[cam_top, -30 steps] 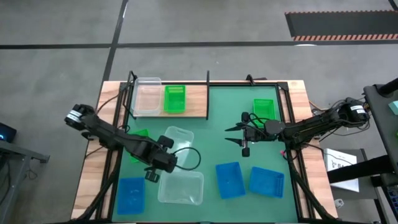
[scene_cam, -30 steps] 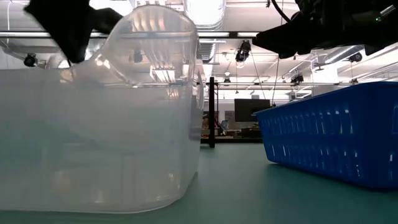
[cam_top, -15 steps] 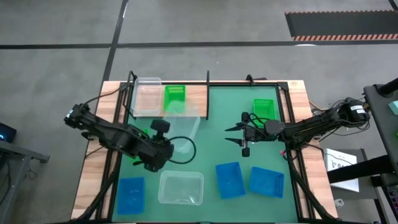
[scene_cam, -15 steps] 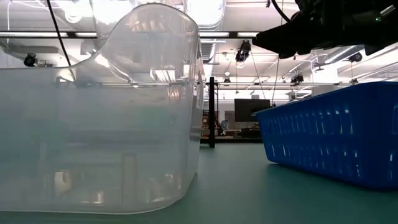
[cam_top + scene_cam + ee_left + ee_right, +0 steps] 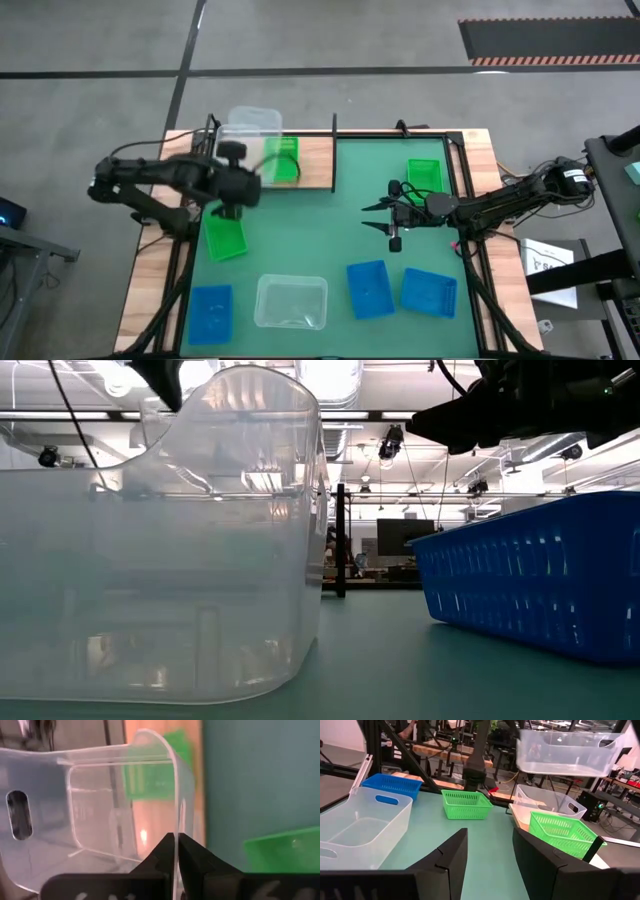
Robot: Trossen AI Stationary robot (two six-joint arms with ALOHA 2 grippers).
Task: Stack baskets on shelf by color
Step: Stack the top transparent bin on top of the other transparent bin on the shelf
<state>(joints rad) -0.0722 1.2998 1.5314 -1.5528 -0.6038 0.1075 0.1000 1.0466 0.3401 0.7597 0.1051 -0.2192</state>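
One clear basket hangs clamped in the left pincer; right pincer apart; no writing readable.

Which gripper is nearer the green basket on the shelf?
Left. The left gripper hovers just beside that green basket; the right gripper waits over the mat's middle.

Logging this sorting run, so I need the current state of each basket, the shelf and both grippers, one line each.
Carried clear basket: lifted, above the shelf.
Left gripper: shut on its wall.
Shelf: holds one clear basket and one green basket.
Clear basket on mat: upright, empty.
Green baskets: on mat, unstacked.
Blue baskets: on mat, unstacked.
Right gripper: open, empty, above the mat.
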